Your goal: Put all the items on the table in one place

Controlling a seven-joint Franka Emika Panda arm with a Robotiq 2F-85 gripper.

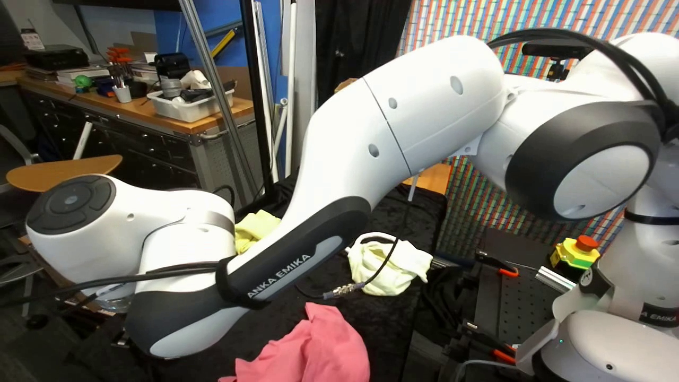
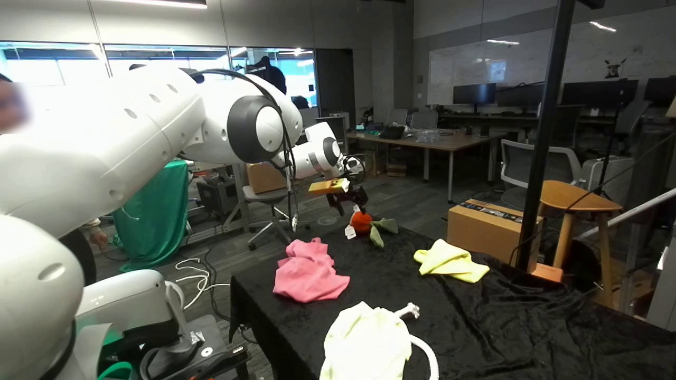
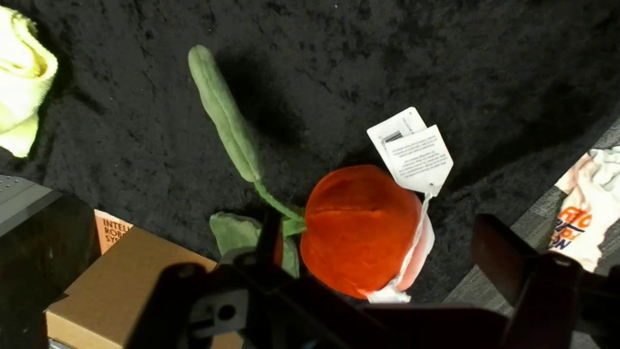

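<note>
A red plush [image 2: 361,222] with green leaves and white tags lies near the table's edge; it also shows in the wrist view [image 3: 361,228]. My gripper [image 2: 353,207] is open just above it. In the wrist view the gripper's fingers [image 3: 380,232] stand apart on either side of the plush, with a gap at the right finger. A pink cloth [image 2: 309,272], a yellow cloth [image 2: 451,261] and a cream drawstring bag [image 2: 369,345] lie apart on the table. In an exterior view the pink cloth [image 1: 318,350], yellow cloth [image 1: 254,231] and bag [image 1: 390,268] show, but the plush is hidden.
A black cloth covers the table [image 2: 391,295]. A black pole [image 2: 544,132] and a cardboard box [image 2: 488,232] stand beyond its edge. A cable with a connector [image 1: 345,290] hangs from the arm. A red-topped stop button [image 1: 575,252] stands by the robot base.
</note>
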